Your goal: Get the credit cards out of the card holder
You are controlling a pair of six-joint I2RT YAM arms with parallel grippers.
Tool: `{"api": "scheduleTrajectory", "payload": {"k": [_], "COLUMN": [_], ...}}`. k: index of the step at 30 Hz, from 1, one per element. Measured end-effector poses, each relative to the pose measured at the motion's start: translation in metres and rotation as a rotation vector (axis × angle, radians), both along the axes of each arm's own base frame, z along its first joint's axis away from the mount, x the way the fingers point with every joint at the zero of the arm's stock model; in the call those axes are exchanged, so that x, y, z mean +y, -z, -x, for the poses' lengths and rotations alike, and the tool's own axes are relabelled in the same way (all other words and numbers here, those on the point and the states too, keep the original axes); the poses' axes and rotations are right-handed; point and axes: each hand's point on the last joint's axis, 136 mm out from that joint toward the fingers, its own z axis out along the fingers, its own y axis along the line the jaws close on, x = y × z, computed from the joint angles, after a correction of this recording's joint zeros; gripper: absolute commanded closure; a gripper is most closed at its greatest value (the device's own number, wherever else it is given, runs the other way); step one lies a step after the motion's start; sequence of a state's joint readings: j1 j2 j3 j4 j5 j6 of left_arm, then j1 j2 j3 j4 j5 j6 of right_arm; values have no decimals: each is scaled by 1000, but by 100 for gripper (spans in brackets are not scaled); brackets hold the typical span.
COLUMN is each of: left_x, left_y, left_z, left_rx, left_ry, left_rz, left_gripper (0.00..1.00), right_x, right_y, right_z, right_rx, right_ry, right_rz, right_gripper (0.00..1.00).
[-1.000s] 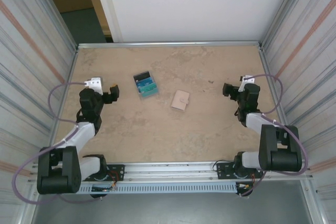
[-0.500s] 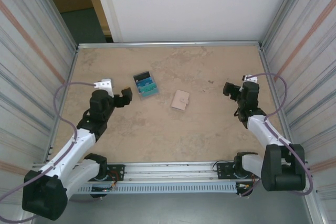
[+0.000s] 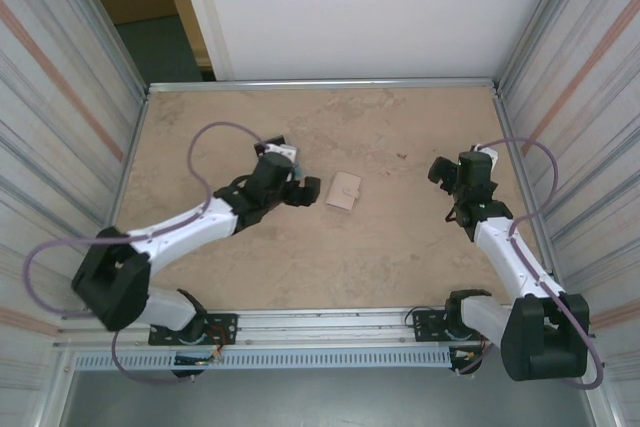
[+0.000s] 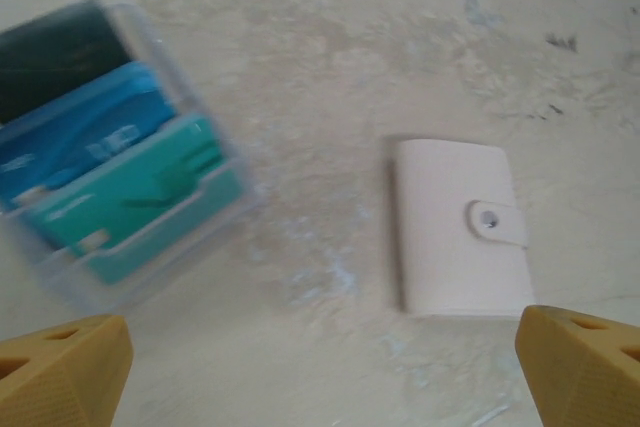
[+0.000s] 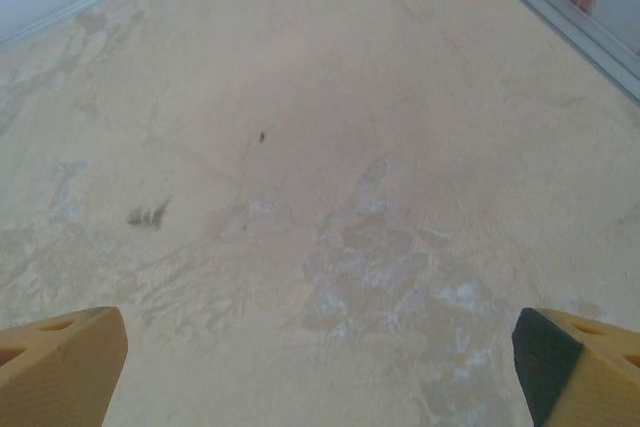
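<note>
Both grippers are empty with jaws wide. Left gripper (image 4: 320,377) hovers left of the closed wallet (image 4: 452,228), which lies flat mid-table with its snap tab (image 4: 497,223) fastened. Right gripper (image 5: 320,367) is well apart. Blue and teal cards (image 4: 110,172) sit in a clear tray (image 4: 160,262) just beside it. Wallet judged light, soft and slide-prone: pin one edge, lift the tab.

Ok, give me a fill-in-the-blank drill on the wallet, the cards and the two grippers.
1. The wallet lies flat, folded ____.
2. In the left wrist view, the cards lie to the ____ of the wallet.
3. The left gripper has its jaws ____.
4. The right gripper hangs over a bare stretch of ____.
Missing words: shut; left; open; table.
</note>
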State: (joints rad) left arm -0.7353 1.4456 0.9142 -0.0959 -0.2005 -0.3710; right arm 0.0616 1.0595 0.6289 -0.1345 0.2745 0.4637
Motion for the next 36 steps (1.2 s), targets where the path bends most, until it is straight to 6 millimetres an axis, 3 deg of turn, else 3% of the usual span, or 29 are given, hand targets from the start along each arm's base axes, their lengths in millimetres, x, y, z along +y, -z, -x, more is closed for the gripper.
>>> {"api": "scheduleTrajectory", "payload": {"k": [6, 19, 36], "left_x": [-51, -94, -105], "left_y": [26, 70, 106], "left_z": [-10, -18, -20], "left_rx": [107, 237, 314], "left_ry": [95, 191, 220], "left_rz": [-42, -121, -199], "left_gripper": [1, 1, 1], "right_x": [-2, -3, -2], "right_y": [-1, 3, 4], "right_z": [8, 14, 14], "right_rx": [31, 61, 62], "right_ry": [30, 50, 59], "right_rz": [-12, -25, -41], "right_gripper": [1, 1, 1]}}
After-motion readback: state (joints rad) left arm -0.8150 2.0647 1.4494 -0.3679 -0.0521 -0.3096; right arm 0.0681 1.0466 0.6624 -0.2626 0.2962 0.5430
